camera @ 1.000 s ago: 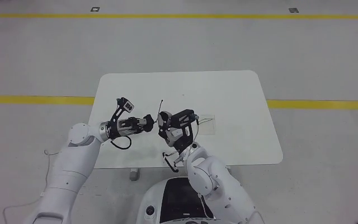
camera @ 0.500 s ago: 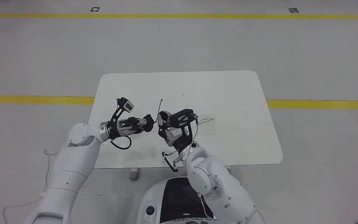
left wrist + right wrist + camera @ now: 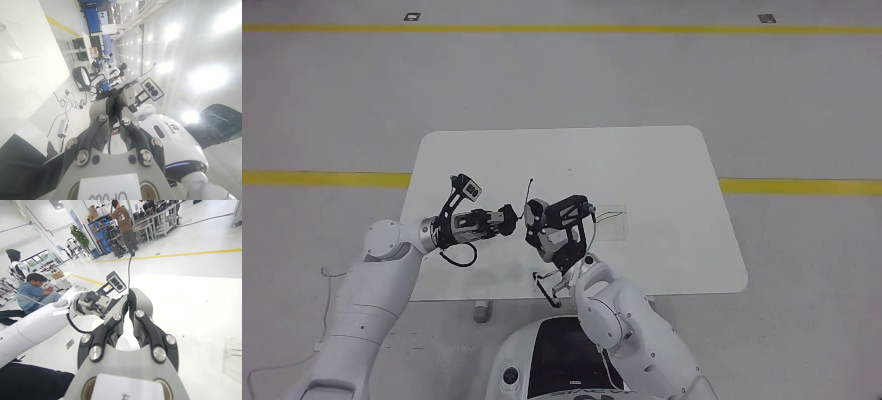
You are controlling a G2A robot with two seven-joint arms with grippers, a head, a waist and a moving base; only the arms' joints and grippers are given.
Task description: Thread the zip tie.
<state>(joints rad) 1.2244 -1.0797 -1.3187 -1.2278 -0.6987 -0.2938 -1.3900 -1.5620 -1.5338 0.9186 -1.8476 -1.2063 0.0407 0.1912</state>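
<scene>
A thin black zip tie (image 3: pixel 129 272) stands up from my right gripper (image 3: pixel 129 301), which is shut on its lower part; its square head (image 3: pixel 133 254) is at the free upper end. In the top view the tie (image 3: pixel 529 192) rises above the white table between the two grippers. My left gripper (image 3: pixel 510 218) meets the right gripper (image 3: pixel 529 214) tip to tip over the table's left half. In the left wrist view the left gripper (image 3: pixel 113 98) is shut on a black strap (image 3: pixel 110 121) that runs back between its fingers toward the palm.
The white table (image 3: pixel 642 165) is mostly bare. A clear plastic sheet with spare ties (image 3: pixel 610 222) lies just right of the right gripper, also seen as the clear sheet (image 3: pixel 233 351). The table's near edge runs under the right forearm.
</scene>
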